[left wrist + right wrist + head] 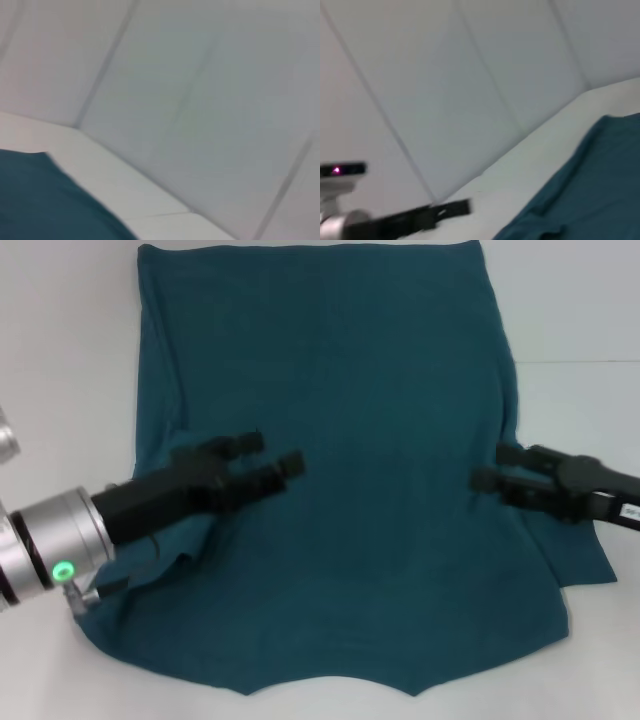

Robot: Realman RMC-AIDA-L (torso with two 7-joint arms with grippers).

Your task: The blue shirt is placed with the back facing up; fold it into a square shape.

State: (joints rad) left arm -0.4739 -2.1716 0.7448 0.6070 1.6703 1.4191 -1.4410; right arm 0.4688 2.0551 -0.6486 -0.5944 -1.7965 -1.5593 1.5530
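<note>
The blue shirt (pixel 340 470) lies spread on the white table (pixel 60 360), plain side up, with its straight edge at the far side. Its left and right side edges are rumpled and partly folded inward. My left gripper (pixel 270 453) is open and empty, over the shirt's left-middle part. My right gripper (pixel 495 467) is open and empty, over the shirt's right edge. The left wrist view shows one corner of the shirt (pixel 40 205). The right wrist view shows the shirt's edge (pixel 590 190) and, farther off, the left arm's black fingers (pixel 445 209).
The white table extends beyond the shirt on the left and on the right (pixel 580 320). A pale panelled wall (pixel 200 100) stands behind the table's far edge.
</note>
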